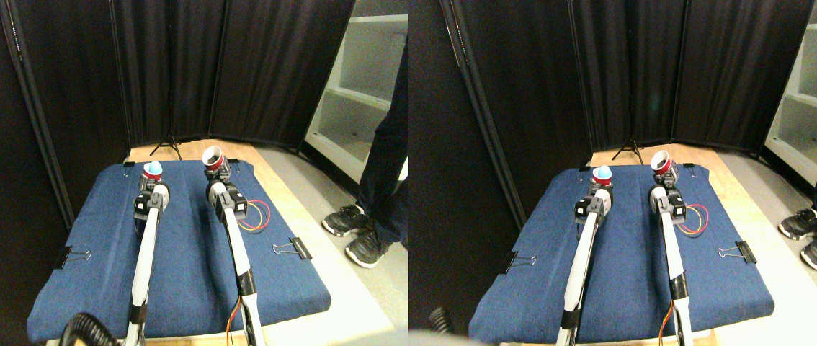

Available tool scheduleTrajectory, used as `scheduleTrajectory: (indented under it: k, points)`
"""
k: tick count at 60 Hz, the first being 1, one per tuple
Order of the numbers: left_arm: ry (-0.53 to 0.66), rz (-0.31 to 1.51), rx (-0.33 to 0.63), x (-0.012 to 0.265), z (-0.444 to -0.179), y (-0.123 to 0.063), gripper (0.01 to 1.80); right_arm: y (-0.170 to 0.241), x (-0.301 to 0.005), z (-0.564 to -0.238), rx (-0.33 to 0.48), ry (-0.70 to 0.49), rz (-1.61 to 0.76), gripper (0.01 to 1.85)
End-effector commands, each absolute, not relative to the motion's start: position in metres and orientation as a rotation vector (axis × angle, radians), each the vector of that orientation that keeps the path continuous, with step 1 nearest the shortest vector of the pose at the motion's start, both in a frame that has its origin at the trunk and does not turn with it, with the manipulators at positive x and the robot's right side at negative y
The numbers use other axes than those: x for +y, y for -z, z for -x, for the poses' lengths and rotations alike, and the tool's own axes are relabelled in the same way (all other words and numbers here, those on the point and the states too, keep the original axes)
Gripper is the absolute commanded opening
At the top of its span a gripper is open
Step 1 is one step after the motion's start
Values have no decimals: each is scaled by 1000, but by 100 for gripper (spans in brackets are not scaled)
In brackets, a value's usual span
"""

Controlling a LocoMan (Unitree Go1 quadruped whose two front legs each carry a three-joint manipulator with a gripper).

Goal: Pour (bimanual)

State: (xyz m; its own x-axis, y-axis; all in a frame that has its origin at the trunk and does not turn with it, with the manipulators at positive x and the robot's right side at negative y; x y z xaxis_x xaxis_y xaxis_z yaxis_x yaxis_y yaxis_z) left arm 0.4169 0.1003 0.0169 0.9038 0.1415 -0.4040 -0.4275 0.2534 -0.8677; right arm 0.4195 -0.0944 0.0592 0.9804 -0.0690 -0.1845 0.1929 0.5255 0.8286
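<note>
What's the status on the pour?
Left claw holds red cup with blue ball upright. Right claw holds empty red cup, tilted. Nothing between.

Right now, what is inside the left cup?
A pale blue ball sits in the left cup, bulging above the rim. Anything beneath it is hidden by the ball and cup wall.

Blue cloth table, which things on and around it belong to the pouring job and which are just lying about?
Pouring job:
left pincer
cup with blue ball
right pincer
tilted red cup

Just lying about:
binder clips
blue cloth
person's shoes
white shelf
</note>
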Motion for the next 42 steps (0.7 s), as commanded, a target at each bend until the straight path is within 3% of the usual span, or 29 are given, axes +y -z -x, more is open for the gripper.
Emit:
scheduleTrajectory:
  k: [1,19,42]
  points:
    - [-387,1237,232,100,-424,-11,33,-50,-102,-423,97,199,-1057,33]
    - [-469,1183,213,99,-430,16,33,-22,-121,-425,73,302,-1213,33]
    - [-506,1164,231,88,-425,30,33,7,-134,-426,104,382,-1262,33]
